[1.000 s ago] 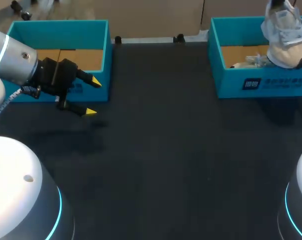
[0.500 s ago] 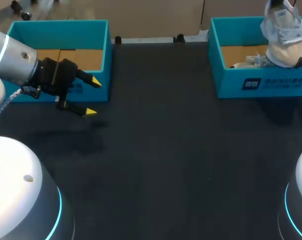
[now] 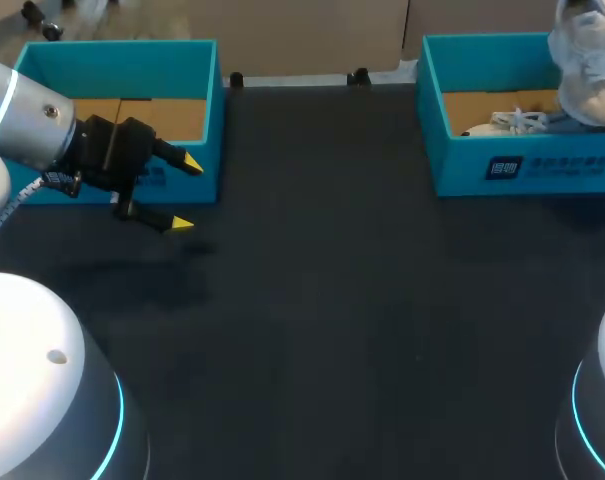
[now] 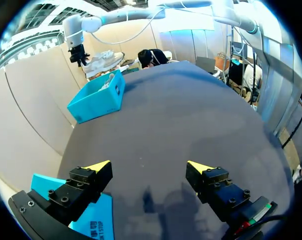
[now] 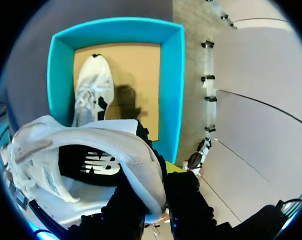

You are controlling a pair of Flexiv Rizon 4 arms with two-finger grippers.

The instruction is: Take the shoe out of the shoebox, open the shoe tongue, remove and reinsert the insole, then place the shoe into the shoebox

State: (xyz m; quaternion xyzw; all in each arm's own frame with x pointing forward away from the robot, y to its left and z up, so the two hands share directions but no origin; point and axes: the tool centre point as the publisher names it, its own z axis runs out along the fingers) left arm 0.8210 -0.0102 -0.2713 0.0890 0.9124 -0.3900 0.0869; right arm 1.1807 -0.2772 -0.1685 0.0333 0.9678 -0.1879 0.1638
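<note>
Shoe [image 5: 51, 150] clamped in right fingers [image 5: 188, 200] hangs above the shoebox [image 5: 171, 75], while left fingers [image 4: 93, 167] stand apart.

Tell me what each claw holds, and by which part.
Right claw grips the shoe by its opening's rim; left claw is open, holding nothing.

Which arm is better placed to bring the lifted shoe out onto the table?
Right. The right end effector is shut on the lifted shoe above the right shoebox. The left end effector is open beside the other shoebox, far away.
</note>
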